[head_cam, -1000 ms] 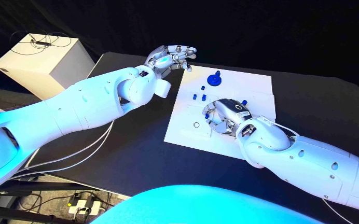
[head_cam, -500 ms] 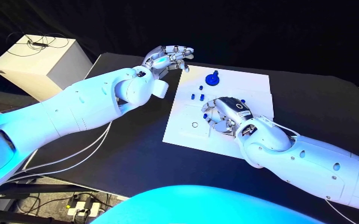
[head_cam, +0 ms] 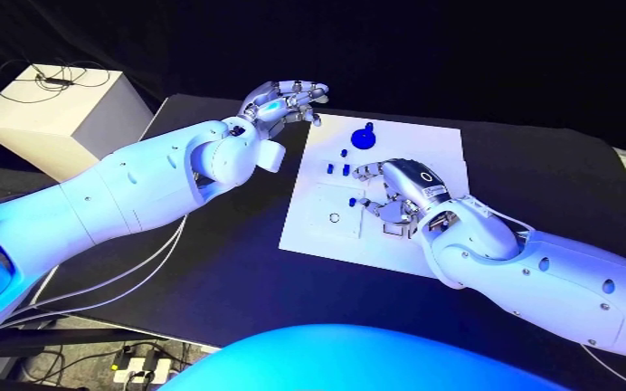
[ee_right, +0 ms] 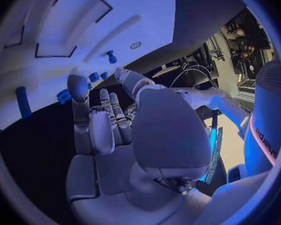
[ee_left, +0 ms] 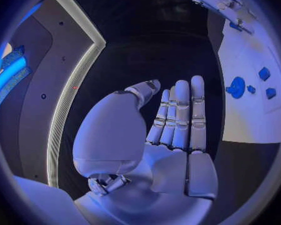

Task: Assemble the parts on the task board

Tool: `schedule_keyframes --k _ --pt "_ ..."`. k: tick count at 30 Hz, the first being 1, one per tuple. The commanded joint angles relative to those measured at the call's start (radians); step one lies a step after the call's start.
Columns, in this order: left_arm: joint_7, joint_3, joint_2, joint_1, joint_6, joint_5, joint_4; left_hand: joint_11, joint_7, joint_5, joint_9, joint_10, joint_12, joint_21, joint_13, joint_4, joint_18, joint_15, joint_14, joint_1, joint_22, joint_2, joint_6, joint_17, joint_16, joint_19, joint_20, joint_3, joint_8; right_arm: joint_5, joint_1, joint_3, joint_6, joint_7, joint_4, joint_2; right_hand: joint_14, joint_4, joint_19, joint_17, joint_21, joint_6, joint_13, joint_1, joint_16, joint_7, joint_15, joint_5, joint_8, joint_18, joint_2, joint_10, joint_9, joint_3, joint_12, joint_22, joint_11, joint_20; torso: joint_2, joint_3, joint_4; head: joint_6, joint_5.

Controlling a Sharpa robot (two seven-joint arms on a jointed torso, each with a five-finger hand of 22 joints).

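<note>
The white task board [head_cam: 398, 151] lies in the middle of the black table. On its far part stands a round blue part [head_cam: 364, 138], with small blue pieces [head_cam: 338, 169] nearer. A small blue peg [head_cam: 355, 201] stands upright in the board, also seen as the peg [ee_right: 110, 56] in the right wrist view. My right hand [head_cam: 398, 194] hovers over the board just right of the peg, fingers apart and palm empty [ee_right: 109, 120]. My left hand [head_cam: 280, 101] hangs off the board's far left corner with straight fingers [ee_left: 178, 115], holding nothing. The left wrist view shows the round blue part [ee_left: 237, 86].
A white box [head_cam: 59, 110] with cables on top stands beyond the table's left edge. A round hole [head_cam: 334, 218] and shallow recesses [ee_right: 59, 47] mark the board. Bare black table [head_cam: 209, 255] lies to the left of the board.
The camera has shifted a little. My right hand has drawn back from the small blue peg, which now stands free beside its fingers. The left hand has hardly moved.
</note>
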Motion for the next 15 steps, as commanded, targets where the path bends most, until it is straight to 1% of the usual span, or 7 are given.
schedule_keyframes --k 1,3,5,7,10,12,15 --pt "0.004 0.000 0.002 0.001 0.018 -0.003 0.000 0.001 -0.002 -0.001 0.001 -0.009 -0.007 -0.004 -0.002 0.001 0.005 0.002 -0.004 0.009 -0.002 0.001 -0.007 -0.001 -0.004 0.008 -0.001 -0.004 0.003 0.050 0.025 0.008 0.046 0.016 0.023 -0.035 0.021 0.008 0.028 0.027 0.032 0.015 0.001 0.012 0.019 -0.002 0.006 0.001 0.003 0.006 0.006 0.004 0.000 -0.011 0.013 0.031 0.000 -0.002 -0.002 -0.0008 -0.0005 0.000 -0.007" --pt "0.005 0.000 0.003 0.001 0.018 -0.003 -0.001 0.001 -0.002 -0.001 0.001 -0.009 -0.007 -0.004 -0.002 0.001 0.005 0.002 -0.004 0.009 -0.002 0.001 -0.007 -0.001 -0.004 0.008 -0.001 -0.004 0.003 0.073 0.050 0.013 0.092 0.022 0.029 -0.061 0.032 0.018 0.063 0.052 0.076 0.036 0.002 0.012 0.034 -0.005 0.002 0.001 0.010 -0.003 0.012 0.028 0.001 -0.005 0.031 0.070 -0.004 -0.005 -0.002 0.0000 -0.0032 0.007 -0.015" --pt "0.005 0.000 0.003 0.000 0.018 -0.003 -0.002 0.001 -0.002 -0.001 0.001 -0.009 -0.007 -0.004 -0.002 0.001 0.005 0.002 -0.004 0.009 -0.002 0.001 -0.007 -0.001 -0.004 0.008 -0.001 -0.004 0.003 0.092 0.074 0.017 0.137 0.026 0.029 -0.084 0.035 0.022 0.075 0.061 0.092 0.045 0.001 0.011 0.039 -0.006 0.001 0.001 0.013 -0.006 0.011 0.034 0.001 -0.001 0.035 0.086 -0.005 -0.006 -0.003 -0.0002 -0.0050 0.013 -0.024" --pt "0.005 0.000 0.003 0.000 0.018 -0.003 -0.002 0.001 -0.002 -0.001 0.001 -0.009 -0.007 -0.004 -0.002 0.001 0.005 0.002 -0.004 0.009 -0.002 0.001 -0.007 -0.001 -0.004 0.008 -0.001 -0.004 0.003 0.103 0.102 0.020 0.180 0.026 0.024 -0.109 0.039 0.031 0.098 0.067 0.124 0.058 0.001 0.006 0.043 -0.013 -0.003 -0.001 0.017 -0.013 0.007 0.051 0.000 0.009 0.042 0.115 -0.011 -0.009 -0.003 -0.0004 -0.0067 0.020 -0.033" --pt "0.006 0.000 0.003 0.000 0.018 -0.003 -0.003 0.001 -0.002 -0.001 0.001 -0.009 -0.007 -0.004 -0.002 0.001 0.005 0.002 -0.004 0.009 -0.002 0.001 -0.007 -0.001 -0.004 0.008 -0.001 -0.004 0.003 0.101 0.135 0.024 0.226 0.021 0.009 -0.138 0.041 0.037 0.105 0.075 0.133 0.064 0.001 0.000 0.048 -0.016 -0.005 -0.001 0.019 -0.015 0.000 0.062 -0.001 0.014 0.046 0.124 -0.014 -0.011 -0.005 -0.0015 -0.0089 0.029 -0.045" --pt "0.006 0.000 0.003 0.000 0.019 -0.003 -0.004 0.001 -0.002 -0.001 0.001 -0.009 -0.007 -0.004 -0.002 0.001 0.005 0.002 -0.004 0.009 -0.002 0.001 -0.007 -0.001 -0.004 0.008 -0.001 -0.004 0.003 0.094 0.150 0.026 0.249 0.016 -0.002 -0.152 0.042 0.040 0.107 0.076 0.134 0.063 0.000 -0.004 0.050 -0.019 -0.006 -0.002 0.017 -0.016 -0.008 0.063 -0.003 0.012 0.045 0.126 -0.016 -0.012 -0.006 -0.0016 -0.0107 0.033 -0.052" --pt "0.006 0.000 0.003 0.000 0.020 -0.003 -0.004 0.001 -0.001 -0.002 0.001 -0.011 -0.007 -0.005 -0.002 0.002 0.005 0.003 -0.005 0.008 -0.002 0.000 -0.007 -0.001 -0.004 0.008 -0.001 -0.006 0.004 0.077 0.165 0.027 0.280 0.009 -0.017 -0.166 0.043 0.044 0.109 0.080 0.134 0.062 -0.001 -0.008 0.052 -0.022 -0.008 0.000 0.016 -0.016 -0.015 0.060 -0.004 0.007 0.043 0.127 -0.018 -0.013 -0.006 -0.0013 -0.0109 0.037 -0.064"
